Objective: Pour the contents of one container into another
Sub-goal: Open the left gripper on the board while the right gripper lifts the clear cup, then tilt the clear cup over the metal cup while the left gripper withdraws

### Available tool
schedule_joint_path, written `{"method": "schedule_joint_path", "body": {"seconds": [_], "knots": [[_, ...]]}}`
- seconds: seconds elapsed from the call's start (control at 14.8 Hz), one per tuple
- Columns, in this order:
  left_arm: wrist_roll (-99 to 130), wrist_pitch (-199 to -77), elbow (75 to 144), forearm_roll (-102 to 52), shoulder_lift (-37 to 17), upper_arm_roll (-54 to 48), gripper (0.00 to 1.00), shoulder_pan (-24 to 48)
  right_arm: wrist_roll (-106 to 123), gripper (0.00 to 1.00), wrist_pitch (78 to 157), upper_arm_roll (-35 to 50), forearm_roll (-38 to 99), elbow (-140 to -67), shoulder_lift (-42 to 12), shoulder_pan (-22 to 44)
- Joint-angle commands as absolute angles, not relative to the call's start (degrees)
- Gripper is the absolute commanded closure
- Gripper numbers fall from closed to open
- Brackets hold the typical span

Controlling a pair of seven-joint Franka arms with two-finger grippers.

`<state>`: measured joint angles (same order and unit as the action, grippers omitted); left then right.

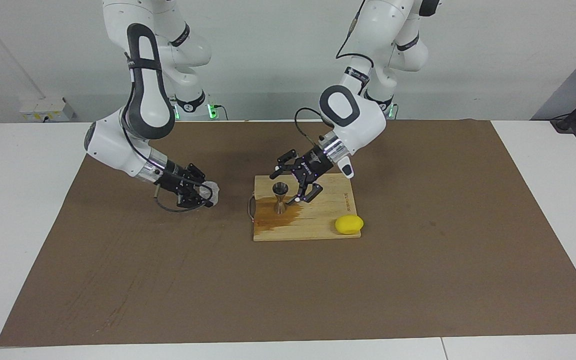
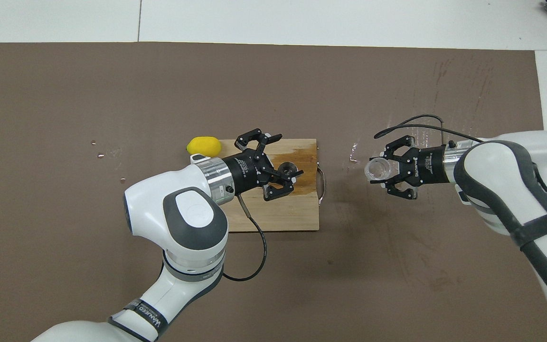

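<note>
Lemon (image 1: 349, 224) on board (image 1: 318, 227), jigger (image 1: 281, 198) upright beside spread left tool (image 1: 295, 186), right tool (image 1: 203, 192) gripping clear cup (image 2: 379, 169)

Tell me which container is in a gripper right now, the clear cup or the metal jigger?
The clear cup, held in the right gripper over the mat. The jigger stands free on the cutting board, beside the open left gripper.

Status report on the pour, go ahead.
Right gripper shut on clear cup, over the mat. Left gripper open beside jigger, upright on wet cutting board. Lemon clear of it.
</note>
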<state>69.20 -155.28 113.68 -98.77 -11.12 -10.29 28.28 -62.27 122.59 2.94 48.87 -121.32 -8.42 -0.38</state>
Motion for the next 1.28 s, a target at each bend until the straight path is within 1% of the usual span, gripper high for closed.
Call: {"method": "schedule_joint_path", "body": {"seconds": [0.0, 0.07, 0.27, 0.54, 0.74, 0.95, 1.08, 1.22], "knots": [[69.9, -153.2, 115.8, -96.9, -5.1, -9.8, 0.00, 24.4, -69.2, 1.00, 123.2, 2.9, 43.8, -119.5, -7.4, 2.1], [70.0, -151.2, 115.1, -94.5, -5.0, -9.7, 0.00, 21.9, -71.9, 1.00, 123.2, 2.9, 41.2, -118.4, -7.6, 3.3], [70.1, -148.2, 111.4, -79.0, -6.3, -9.7, 0.00, 14.3, -77.9, 1.00, 123.3, 3.0, 35.0, -114.3, -9.1, 6.1], [69.9, -146.4, 110.7, -54.5, -7.3, -9.8, 0.00, 6.0, -89.9, 1.00, 123.3, 3.0, 25.6, -108.8, -11.1, 11.5], [69.9, -148.1, 110.3, -36.9, -7.3, -9.7, 0.00, 3.9, -98.2, 1.00, 123.4, 3.0, 20.7, -104.9, -12.8, 15.3], [69.9, -148.2, 110.2, -18.9, -6.7, -9.6, 0.00, 1.7, -104.0, 1.00, 123.3, 3.1, 16.5, -101.6, -14.1, 17.4], [69.2, -143.2, 109.8, -6.4, -4.8, -9.6, 0.00, 0.6, -105.6, 1.00, 123.3, 3.1, 14.6, -101.0, -14.5, 18.9], [67.9, -135.5, 107.0, 1.2, -3.9, -9.6, 0.00, -1.2, -106.2, 1.00, 123.2, 3.0, 11.6, -101.0, -14.5, 20.7]]}}
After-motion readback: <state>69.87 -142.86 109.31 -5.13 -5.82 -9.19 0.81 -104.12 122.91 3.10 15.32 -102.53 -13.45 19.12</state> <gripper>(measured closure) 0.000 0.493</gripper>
